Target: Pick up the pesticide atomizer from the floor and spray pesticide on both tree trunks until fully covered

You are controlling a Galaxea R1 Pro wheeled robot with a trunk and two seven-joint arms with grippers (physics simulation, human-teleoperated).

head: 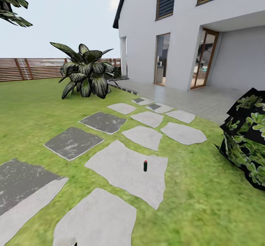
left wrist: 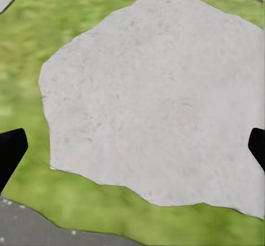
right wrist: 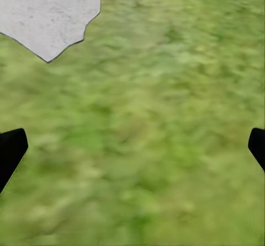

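Pesticide atomizer (head: 145,165) standing upright on a pale grey stepping stone (head: 129,170) in the lawn (head: 33,106), ahead of the robot and a little right of centre in the head view. Small dark green body, red cap; nothing touching it. Too small to read further detail.

More stepping stones, pale and dark grey, running in a loose path from the near ground toward the paved terrace (head: 191,100) of a white house (head: 184,28). Broad-leaved plant (head: 86,74) on the grass well beyond the atomizer, to the left. Dark leafy bush (head: 246,135) at the right edge, well apart from the atomizer. Brown slatted fence (head: 29,68) along the far left boundary. Dark leaves (head: 11,6) at the upper left corner; their stem out of frame.

Left gripper (left wrist: 132,149) set wide, black fingertips (left wrist: 10,152) at opposite edges of the left wrist view, nothing between them. Beneath: a pale stone slab (left wrist: 149,97) bordered by grass, with a darker slab (left wrist: 33,229) at one corner.

Right gripper (right wrist: 132,149) likewise spread wide and holding nothing, fingertips (right wrist: 10,152) at the edges of the right wrist view. Beneath: blurred green grass (right wrist: 160,124), with the tip of a pale stone (right wrist: 47,11) at one corner.
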